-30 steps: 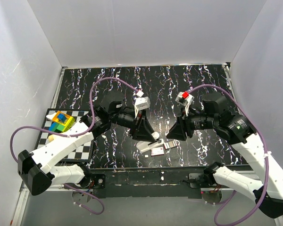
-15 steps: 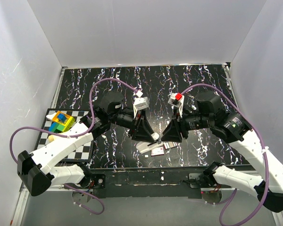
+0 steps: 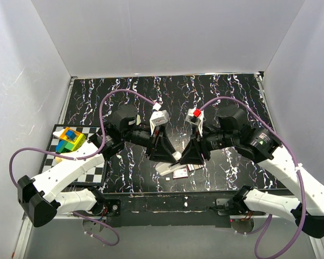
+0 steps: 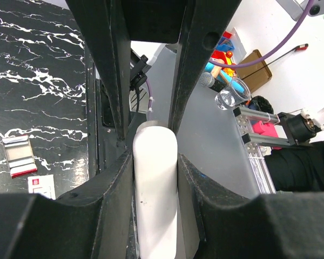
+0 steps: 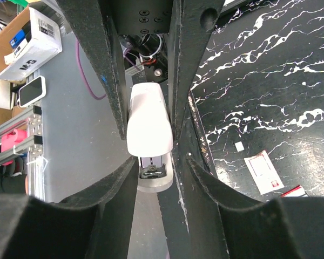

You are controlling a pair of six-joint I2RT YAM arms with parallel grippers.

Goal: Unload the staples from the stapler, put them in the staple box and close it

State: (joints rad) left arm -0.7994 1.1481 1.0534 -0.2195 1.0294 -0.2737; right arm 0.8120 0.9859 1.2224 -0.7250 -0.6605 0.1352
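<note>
The stapler hangs well above the near middle of the table, between the two arms. The left gripper pinches its rear part, a finger flat against each side of the white body, and that hold is the same as a second ago.

What has changed is the right arm. A second ago it stood close by, just to the right. Now it has swung in, and the right gripper straddles the stapler's front end, where the metal nose shows under the white cap. Its fingers lie close along both sides, but I cannot tell whether they press yet or only flank it.

To my eye this sets up a two-handed hold: one claw steadies the body so the other can work the cap or the magazine. No staples are out of the nose in these views, so unloading looks not yet begun.

Below, a card and a red-edged tray lie on the table.
</note>
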